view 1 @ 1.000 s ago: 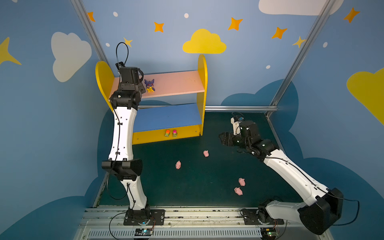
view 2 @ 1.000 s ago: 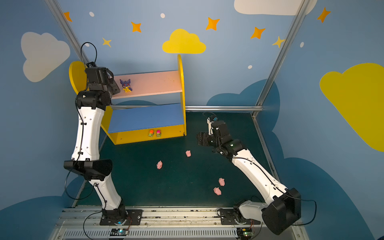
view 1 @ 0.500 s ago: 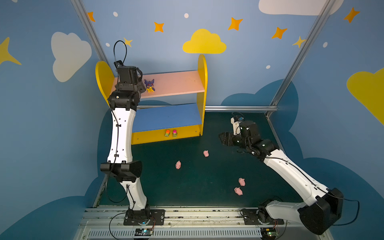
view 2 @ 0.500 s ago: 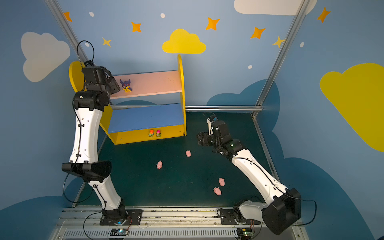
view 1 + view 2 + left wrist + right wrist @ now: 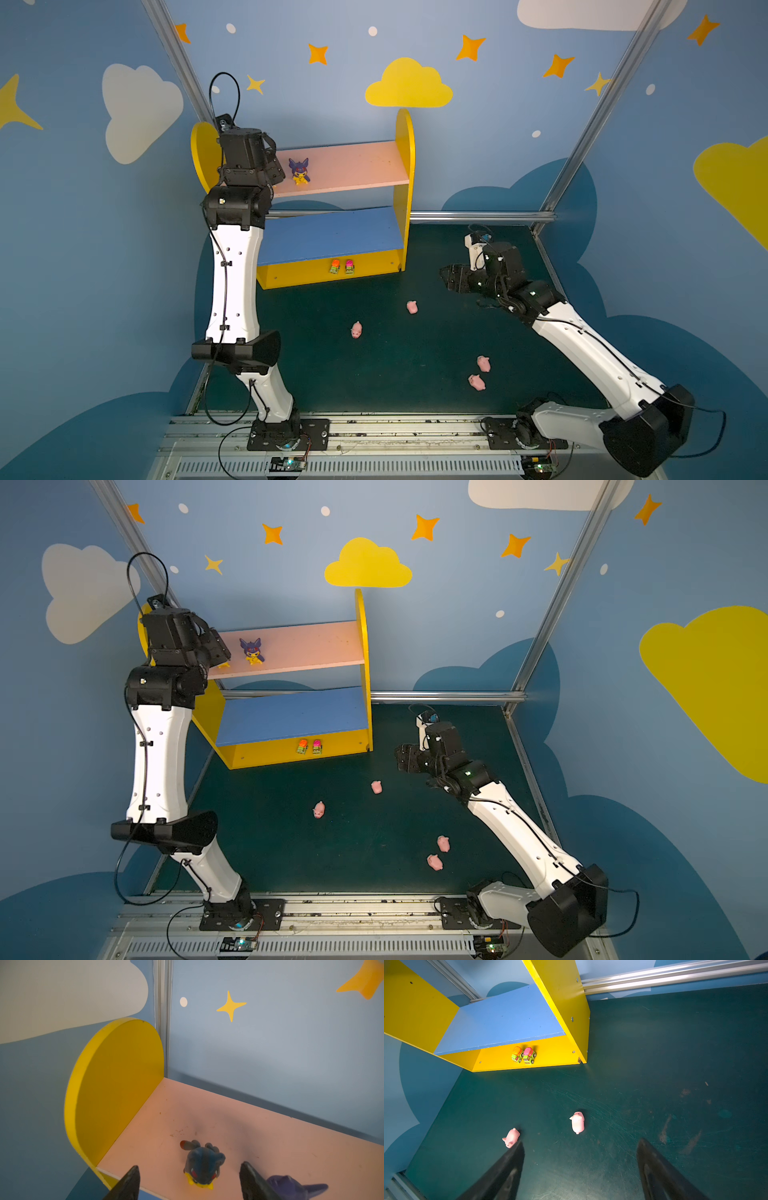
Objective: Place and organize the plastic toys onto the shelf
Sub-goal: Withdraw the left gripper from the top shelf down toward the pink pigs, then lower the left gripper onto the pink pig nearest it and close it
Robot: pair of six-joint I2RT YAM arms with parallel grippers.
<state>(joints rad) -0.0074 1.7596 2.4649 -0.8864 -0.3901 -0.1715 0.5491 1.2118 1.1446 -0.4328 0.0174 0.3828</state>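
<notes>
The shelf (image 5: 353, 166) stands at the back left. My left gripper (image 5: 190, 1166) is open at the left end of its pink upper board (image 5: 249, 1136). A blue-hooded figurine (image 5: 204, 1164) stands free between the fingers. A purple-hooded figurine (image 5: 300, 170) stands beside it. Two cars (image 5: 517, 1054) (image 5: 529, 1055) sit side by side on the yellow base. Several pink pigs lie on the green floor; two of them (image 5: 577, 1122) (image 5: 511, 1137) are just ahead of my right gripper (image 5: 580, 1141). It hovers open and empty.
The shelf's blue lower board (image 5: 332, 232) is bare. The yellow side panel (image 5: 116, 1088) rises close to my left gripper. Two more pigs (image 5: 483, 363) (image 5: 476, 381) lie near the front right, beside the right arm. Blue walls and metal posts enclose the floor.
The left jaws have widened and let go of the blue-hooded figurine, and that arm has drawn back slightly. The right arm has moved only slightly.
</notes>
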